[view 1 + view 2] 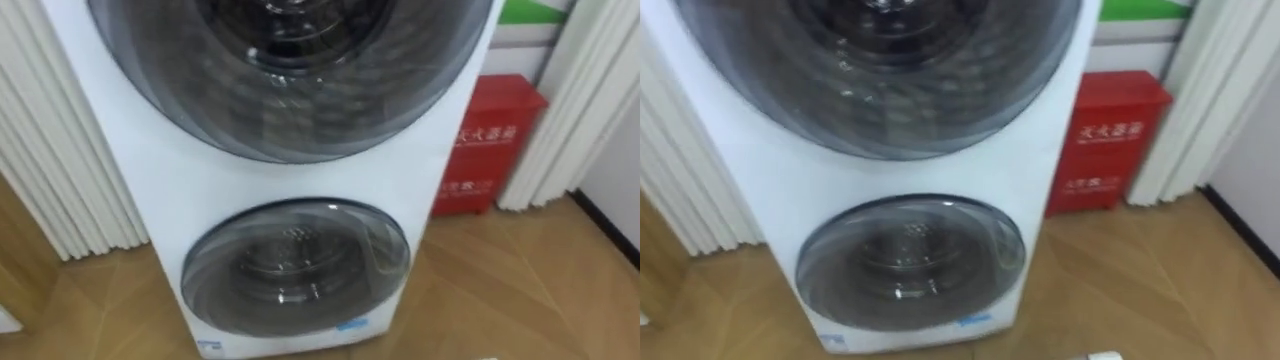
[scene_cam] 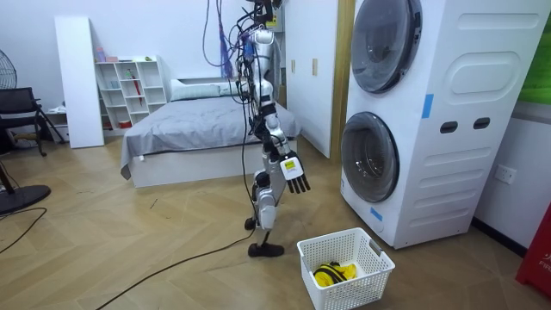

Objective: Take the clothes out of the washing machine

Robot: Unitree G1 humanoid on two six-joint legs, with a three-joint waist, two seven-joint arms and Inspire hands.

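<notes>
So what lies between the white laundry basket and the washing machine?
Only a narrow strip of bare wooden floor, seen in the room view. The laundry basket stands just before the washing machine, below its lower door and apart from it.

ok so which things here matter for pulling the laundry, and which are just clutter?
Job: washing machine, upper door, lower door (both shut), white basket with something yellow inside.
Lying about: red box, bed, shelf, chair.
</notes>
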